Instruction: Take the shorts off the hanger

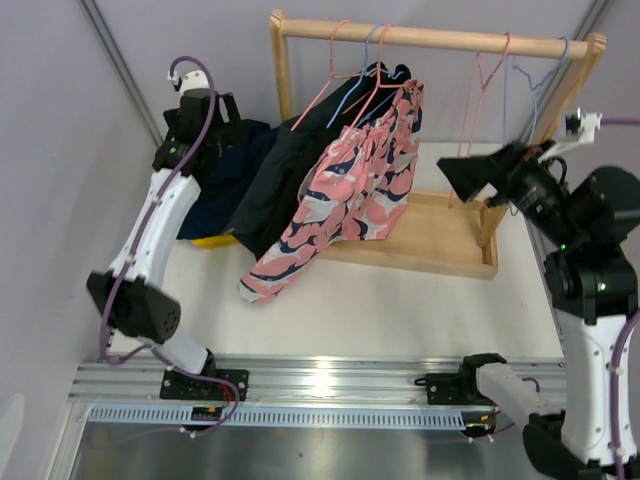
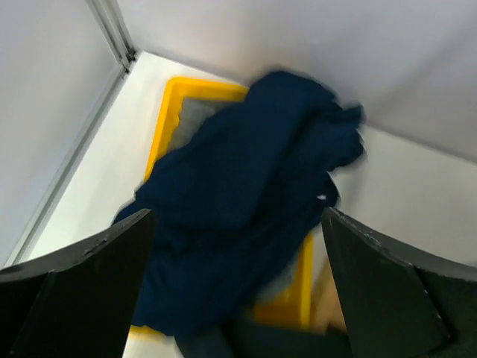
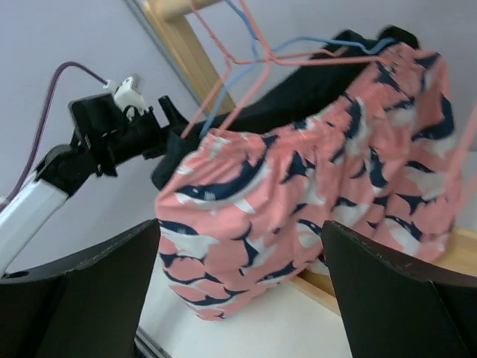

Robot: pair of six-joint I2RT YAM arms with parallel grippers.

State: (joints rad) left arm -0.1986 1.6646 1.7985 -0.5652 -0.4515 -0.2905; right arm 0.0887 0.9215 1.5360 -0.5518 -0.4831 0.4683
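Navy shorts (image 2: 253, 164) are over the yellow bin (image 2: 170, 97) at your bench's left edge; left gripper (image 2: 237, 216) and right gripper (image 3: 240, 224) stand wide, empty.

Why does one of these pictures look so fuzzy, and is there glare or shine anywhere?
Left wrist view: the navy shorts are smeared and soft-edged over the yellow bin. Top view: a bright patch of glare sits on the metal rail near the bottom of the picture. Right wrist view: the pink patterned shorts are fairly crisp and evenly lit.
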